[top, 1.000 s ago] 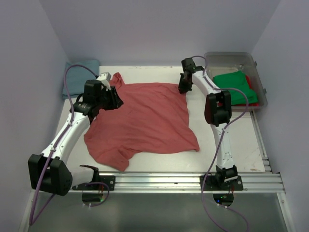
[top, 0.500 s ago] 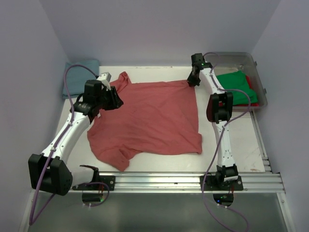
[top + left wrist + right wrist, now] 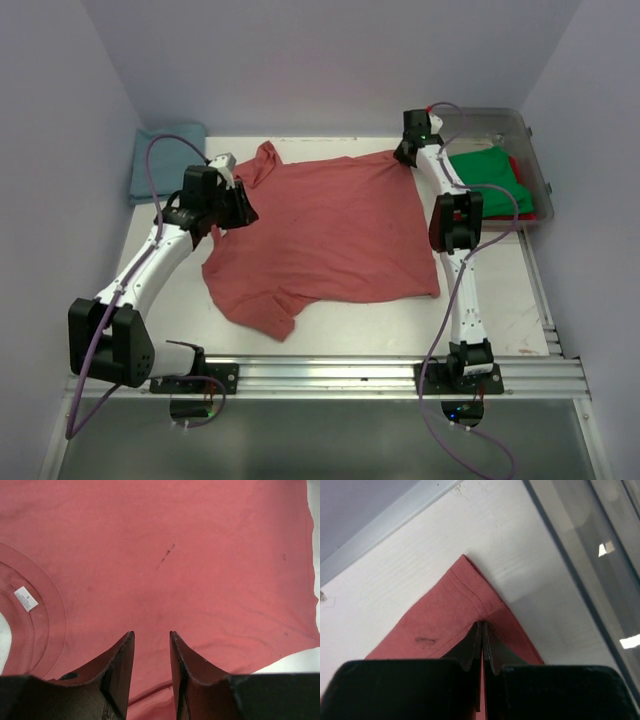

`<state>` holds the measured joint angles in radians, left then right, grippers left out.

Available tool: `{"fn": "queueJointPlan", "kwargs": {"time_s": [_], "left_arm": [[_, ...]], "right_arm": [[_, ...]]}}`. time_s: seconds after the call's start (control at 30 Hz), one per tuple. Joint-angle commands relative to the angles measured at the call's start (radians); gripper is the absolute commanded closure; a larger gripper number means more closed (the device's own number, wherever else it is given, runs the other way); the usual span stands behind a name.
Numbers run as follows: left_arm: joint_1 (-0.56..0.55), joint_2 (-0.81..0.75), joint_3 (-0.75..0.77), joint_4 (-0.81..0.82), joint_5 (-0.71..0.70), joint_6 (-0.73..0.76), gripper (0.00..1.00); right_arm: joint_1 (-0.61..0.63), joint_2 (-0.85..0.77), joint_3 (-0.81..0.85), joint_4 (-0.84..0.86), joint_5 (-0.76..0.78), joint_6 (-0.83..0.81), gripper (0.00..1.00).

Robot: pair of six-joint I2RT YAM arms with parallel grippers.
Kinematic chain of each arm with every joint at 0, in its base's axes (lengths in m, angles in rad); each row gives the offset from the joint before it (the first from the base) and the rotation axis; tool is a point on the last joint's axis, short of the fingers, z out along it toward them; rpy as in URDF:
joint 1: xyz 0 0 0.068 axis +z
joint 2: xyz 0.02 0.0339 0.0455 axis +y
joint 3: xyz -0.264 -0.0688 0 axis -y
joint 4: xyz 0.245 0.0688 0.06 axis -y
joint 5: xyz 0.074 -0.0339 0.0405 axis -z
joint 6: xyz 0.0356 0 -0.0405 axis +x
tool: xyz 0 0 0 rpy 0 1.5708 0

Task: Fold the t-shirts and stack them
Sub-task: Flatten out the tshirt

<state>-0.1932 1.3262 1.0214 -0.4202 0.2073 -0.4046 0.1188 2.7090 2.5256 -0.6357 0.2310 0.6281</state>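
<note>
Table [image 3: 500, 290]: salmon-red shirt [image 3: 330, 230] dragged rightward; right hand [image 3: 481, 626] clamped on corner, left hand [image 3: 151, 636] apart.

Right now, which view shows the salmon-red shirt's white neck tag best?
The left wrist view: the white neck tag lies plainly inside the collar of the salmon-red shirt. In the top external view it cannot be made out. The right wrist view shows only a shirt corner pinched in the right pincer.

Red cloth t-shirt [image 3: 518, 170] mostly hidden under bright green cloth t-shirt [image 3: 485, 180], small white neck tag [image 3: 26, 598] on salmon-red cloth t-shirt [image 3: 200, 580] unreadable
</note>
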Motion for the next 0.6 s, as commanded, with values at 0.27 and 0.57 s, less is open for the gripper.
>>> {"fn": "queueJointPlan", "kwargs": {"time_s": [0.27,0.57], "left_arm": [[-0.005,0.037,-0.04,0.202,0.003,0.016,0.65],[-0.006,-0.038,-0.044,0.245,0.017,0.035,0.67]], "right_arm": [[0.054,-0.303,-0.564,1.055,0.011,-0.162,1.0],[0.16,-0.65,-0.842,1.353,-0.016,-0.312,1.0]]}}
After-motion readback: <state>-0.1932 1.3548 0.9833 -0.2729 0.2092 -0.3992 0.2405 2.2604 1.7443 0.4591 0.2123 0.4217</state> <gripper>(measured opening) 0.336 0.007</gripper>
